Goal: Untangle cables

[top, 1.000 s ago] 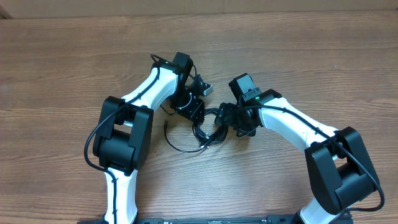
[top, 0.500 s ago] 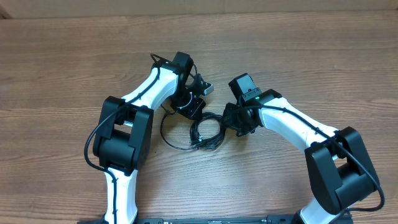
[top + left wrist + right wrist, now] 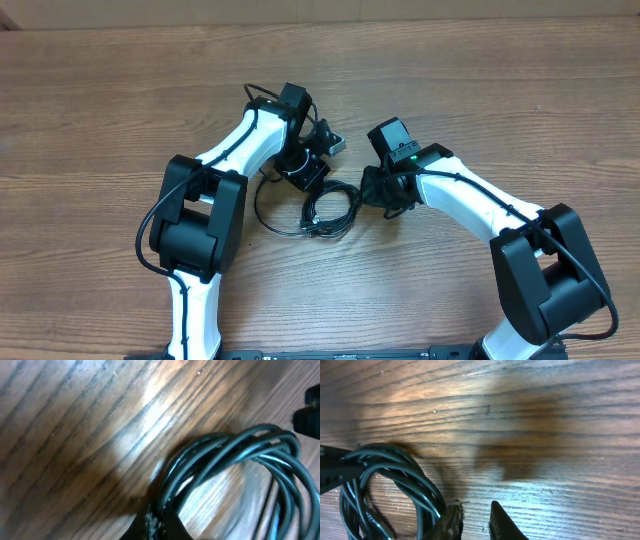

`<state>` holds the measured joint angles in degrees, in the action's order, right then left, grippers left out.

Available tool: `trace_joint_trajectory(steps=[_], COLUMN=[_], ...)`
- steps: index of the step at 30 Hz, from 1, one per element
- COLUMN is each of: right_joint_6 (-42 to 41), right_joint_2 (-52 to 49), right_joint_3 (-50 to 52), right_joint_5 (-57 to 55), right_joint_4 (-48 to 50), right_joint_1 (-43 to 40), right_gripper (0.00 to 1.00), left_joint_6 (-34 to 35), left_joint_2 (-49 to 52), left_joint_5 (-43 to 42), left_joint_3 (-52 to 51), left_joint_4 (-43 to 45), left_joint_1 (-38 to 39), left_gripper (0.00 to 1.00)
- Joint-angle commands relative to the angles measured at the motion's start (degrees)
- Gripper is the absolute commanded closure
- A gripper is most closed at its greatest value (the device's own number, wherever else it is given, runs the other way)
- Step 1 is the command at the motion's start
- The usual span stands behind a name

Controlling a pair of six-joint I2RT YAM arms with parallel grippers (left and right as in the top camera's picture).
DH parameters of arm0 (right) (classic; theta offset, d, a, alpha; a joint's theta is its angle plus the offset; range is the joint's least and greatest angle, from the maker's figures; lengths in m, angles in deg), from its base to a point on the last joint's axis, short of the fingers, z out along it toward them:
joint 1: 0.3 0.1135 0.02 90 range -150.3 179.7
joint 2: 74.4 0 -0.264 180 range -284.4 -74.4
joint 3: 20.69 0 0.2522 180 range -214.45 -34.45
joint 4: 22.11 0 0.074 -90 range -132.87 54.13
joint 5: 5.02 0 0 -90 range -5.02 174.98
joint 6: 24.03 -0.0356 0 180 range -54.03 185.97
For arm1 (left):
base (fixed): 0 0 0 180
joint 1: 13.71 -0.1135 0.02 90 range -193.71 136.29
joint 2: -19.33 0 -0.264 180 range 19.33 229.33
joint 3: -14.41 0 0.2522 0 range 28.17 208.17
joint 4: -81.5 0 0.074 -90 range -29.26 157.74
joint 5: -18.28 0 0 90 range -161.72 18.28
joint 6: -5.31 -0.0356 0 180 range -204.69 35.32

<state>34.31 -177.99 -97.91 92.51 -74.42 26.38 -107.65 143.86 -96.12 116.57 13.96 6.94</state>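
The cables [image 3: 330, 210] lie as a black coiled bundle on the wooden table between my two arms, with one thin loop [image 3: 265, 212] spreading to the left. My left gripper [image 3: 308, 172] sits at the bundle's upper left. In the left wrist view the cables [image 3: 235, 450] run down into my left gripper [image 3: 159, 522], which is shut on them. My right gripper [image 3: 378, 192] is at the bundle's right end. In the right wrist view the right gripper [image 3: 476, 515] shows a narrow gap with bare wood in it. The cables [image 3: 395, 470] lie just outside its left finger [image 3: 451, 522].
The wooden table [image 3: 520, 90] stretches wide on all sides of the arms. The thicker black cords of the arms run along their white links [image 3: 470, 200]. No other loose objects are in view.
The left jaws have shut on the cables. The thin loop at the left has widened. The right jaws have narrowed from wide open.
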Motion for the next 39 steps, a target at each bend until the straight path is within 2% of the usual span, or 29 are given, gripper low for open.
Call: trace_joint_trajectory(steps=[1, 3, 11, 17, 19, 20, 21, 27, 29, 33, 39], right_joint_6=[0.68, 0.59, -2.08, -2.78, -2.75, -2.75, -2.34, -2.32, -0.5, 4.13, 4.13], right_joint_2=[-0.07, -0.07, -0.07, -0.07, -0.07, -0.04, -0.04, -0.04, -0.04, -0.04, -0.04], right_joint_3=[0.15, 0.15, 0.15, 0.15, 0.15, 0.15, 0.15, 0.13, 0.13, 0.13, 0.13], right_joint_5=[2.71, 4.9, 6.23, 5.79, 5.4, 5.4, 5.4, 5.57, 7.06, 11.67, 11.65], right_joint_4=[0.31, 0.28, -1.29, -6.91, -8.22, -8.55, -8.57, -10.34, -11.54, -12.28, -11.47], right_joint_1=[0.76, 2.25, 6.43, 6.84, 6.62, 6.56, 6.43, 1.57, -0.81, -4.42, -5.01], right_gripper=[0.8, 0.77, 0.76, 0.72, 0.71, 0.7, 0.68, 0.65, 0.65, 0.64, 0.62], left_joint_6=[-3.89, -3.87, -3.85, -2.73, -0.63, 1.46, 3.63, 2.34, 2.36, 2.4, 3.23], left_joint_2=[0.83, 0.83, 0.83, 0.81, 0.7, 0.39, -0.46, -3.61, -3.45, -3.45, -3.45], left_joint_5=[3.8, 3.82, 3.82, 4.28, 9.7, 11.91, 11.54, -1.01, -4.96, -5.68, -4.46], left_joint_3=[-1.77, -1.77, -1.77, -1.62, 1.49, 3.48, 6.51, 12.04, 11.37, 7.06, -0.44], left_joint_4=[1.84, 2.29, 2.4, 2.1, -3.15, -5.57, -8.26, -18.14, -21.2, -21.27, -14.34], left_joint_1=[-0.02, -0.04, -0.04, -0.04, -0.04, -0.04, -0.04, 0.37, 1.03, 3.5, 9.44], left_gripper=[0.96, 0.96, 0.96, 0.92, 0.9, 0.85, 0.8, 0.6, 0.59, 0.61, 0.56])
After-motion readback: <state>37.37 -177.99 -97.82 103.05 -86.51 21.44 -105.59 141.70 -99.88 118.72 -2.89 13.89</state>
